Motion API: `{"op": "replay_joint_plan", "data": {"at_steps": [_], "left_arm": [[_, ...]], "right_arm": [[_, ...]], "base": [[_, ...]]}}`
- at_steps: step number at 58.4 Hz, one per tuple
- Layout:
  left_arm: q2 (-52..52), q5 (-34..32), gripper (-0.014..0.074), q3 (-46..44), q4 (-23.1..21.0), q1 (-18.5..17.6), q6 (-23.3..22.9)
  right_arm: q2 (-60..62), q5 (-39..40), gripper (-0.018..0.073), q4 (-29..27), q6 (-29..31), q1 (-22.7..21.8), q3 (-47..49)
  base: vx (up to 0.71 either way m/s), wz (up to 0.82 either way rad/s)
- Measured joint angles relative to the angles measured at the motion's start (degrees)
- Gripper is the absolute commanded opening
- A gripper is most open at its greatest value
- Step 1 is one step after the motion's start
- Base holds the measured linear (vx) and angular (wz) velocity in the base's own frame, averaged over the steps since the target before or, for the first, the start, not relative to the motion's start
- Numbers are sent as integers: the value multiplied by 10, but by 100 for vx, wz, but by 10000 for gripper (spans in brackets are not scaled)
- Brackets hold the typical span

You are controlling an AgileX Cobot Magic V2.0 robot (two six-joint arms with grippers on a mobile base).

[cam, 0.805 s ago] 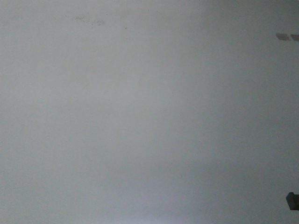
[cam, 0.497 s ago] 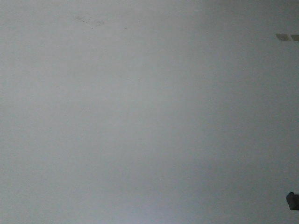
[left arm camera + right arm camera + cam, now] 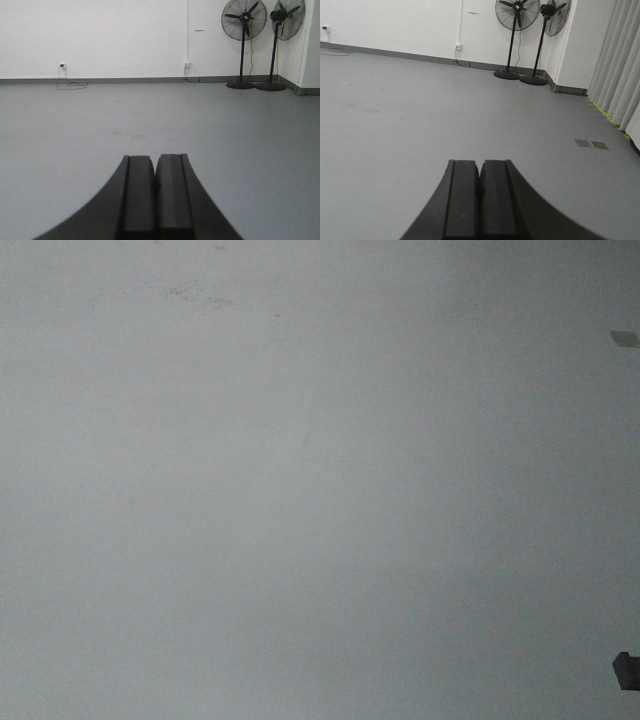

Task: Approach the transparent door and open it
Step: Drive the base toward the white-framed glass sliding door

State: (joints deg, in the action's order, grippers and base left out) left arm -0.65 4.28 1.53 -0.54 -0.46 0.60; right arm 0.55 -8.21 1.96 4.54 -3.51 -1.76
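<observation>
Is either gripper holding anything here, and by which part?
Nothing is held. The left gripper and the right gripper are both shut, pads pressed together with nothing between them, above the grey floor.

Grey floor [image 3: 60, 130] everywhere: smooth, matt coating, with a faint patch of dark scuffing [image 3: 122, 134] breaking the finish. Left end effector [image 3: 155, 167] is dull black, plastic by the look, its pads flat and smooth. Right end effector [image 3: 480, 170] has the same matt black. The wall [image 3: 100, 35] behind is flat white paint with no shine, a grey skirting [image 3: 125, 80] at its foot. 2 fans [image 3: 244, 19] have black wire guards, metal-looking, on slim dark poles. Curtain [image 3: 620, 75] in the right wrist view is pale cloth in soft pleats. 2 grey plates [image 3: 591, 144] are set in the floor, darker, matt.
</observation>
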Motion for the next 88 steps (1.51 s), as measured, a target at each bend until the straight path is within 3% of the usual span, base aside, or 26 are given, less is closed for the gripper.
{"op": "replay_joint_plan", "data": {"at_steps": [36, 88], "left_arm": [[0, 0, -6, 0, 0, 0, 0], [0, 0, -6, 0, 0, 0, 0]], "right_arm": [[0, 0, -8, 0, 0, 0, 0], [0, 0, -8, 0, 0, 0, 0]], "base": [[59, 22], [70, 58]]}}
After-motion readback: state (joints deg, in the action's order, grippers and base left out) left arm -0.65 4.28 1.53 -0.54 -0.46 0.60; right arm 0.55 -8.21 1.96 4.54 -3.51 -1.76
